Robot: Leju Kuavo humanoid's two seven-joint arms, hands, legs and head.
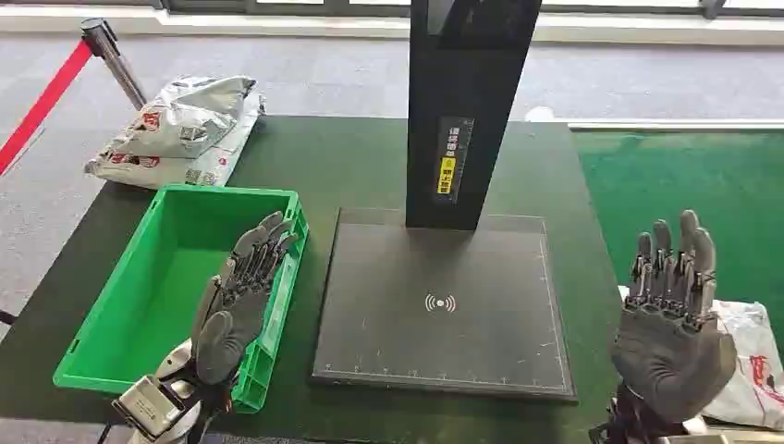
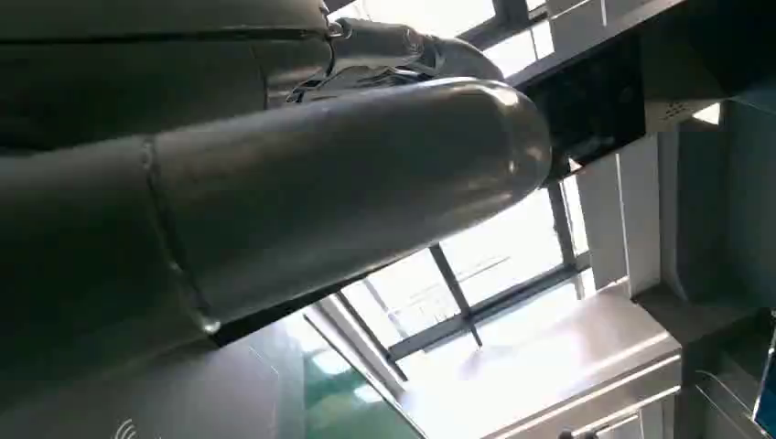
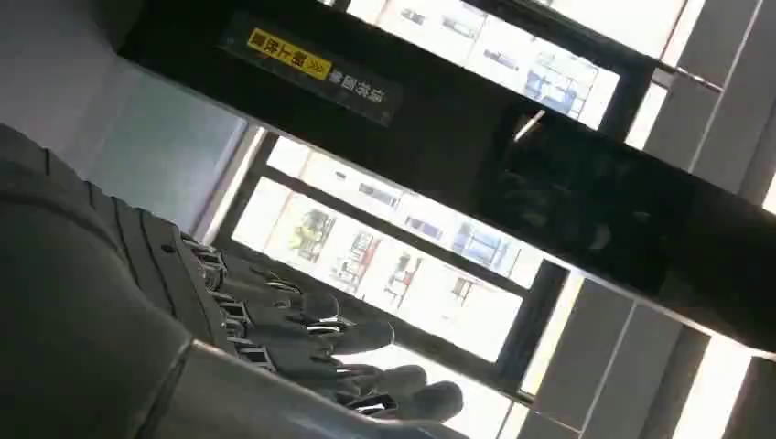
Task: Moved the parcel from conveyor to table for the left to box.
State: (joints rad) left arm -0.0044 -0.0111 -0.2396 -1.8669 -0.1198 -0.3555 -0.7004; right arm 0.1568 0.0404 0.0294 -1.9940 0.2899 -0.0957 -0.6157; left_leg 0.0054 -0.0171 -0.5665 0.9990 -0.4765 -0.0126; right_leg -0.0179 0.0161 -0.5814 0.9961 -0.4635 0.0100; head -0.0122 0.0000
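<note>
Both hands rise at the table's near edge, palms toward the head camera. Left hand (image 1: 242, 296) hovers over the right wall of the green bin (image 1: 120, 314) at the near-left corner, its fingers (image 1: 263, 242) straight, slightly apart and holding nothing. Right hand (image 1: 672, 314) stands at the near-right corner, fingers (image 1: 686, 248) upright, lightly spread and empty. Just behind its palm a white parcel (image 1: 749, 356) with red print, too small to read, lies on what looks like the green conveyor (image 1: 684, 180) beside the table. Between the hands a dark scanner plate (image 1: 444, 305) bears a wireless symbol; its black post (image 1: 467, 102) carries a yellow and white label, unreadable. More printed parcels (image 1: 180, 129) are stacked at the far-left corner.
</note>
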